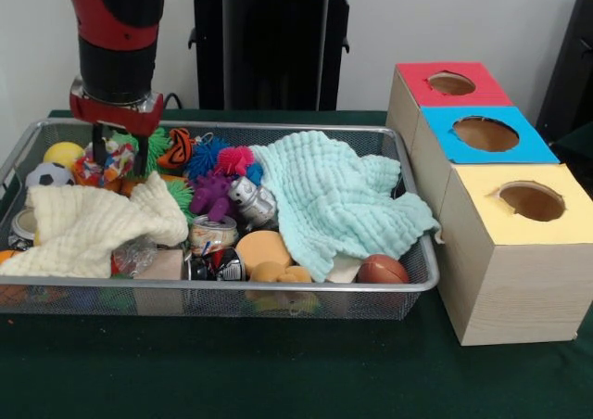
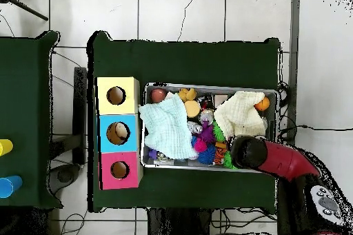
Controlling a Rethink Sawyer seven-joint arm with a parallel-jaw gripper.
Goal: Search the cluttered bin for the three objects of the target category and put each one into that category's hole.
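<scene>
**Arm low over the bin's back corner**

Green felt covers the table (image 1: 278, 382), bare in front of the wire mesh bin (image 1: 408, 285). Inside, a mint waffle-weave cloth (image 1: 338, 201) and cream cloth (image 1: 88, 229) drape over spiky rubber toys (image 1: 218, 159), balls and cans. Three wooden boxes (image 1: 519, 271) with round holes stand just beside the bin. The gripper (image 1: 119, 155) dips among colourful toys, fingers apart.

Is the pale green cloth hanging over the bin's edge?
Yes. The green cloth spills over the bin's rim, draped over the toys at its right end.
</scene>
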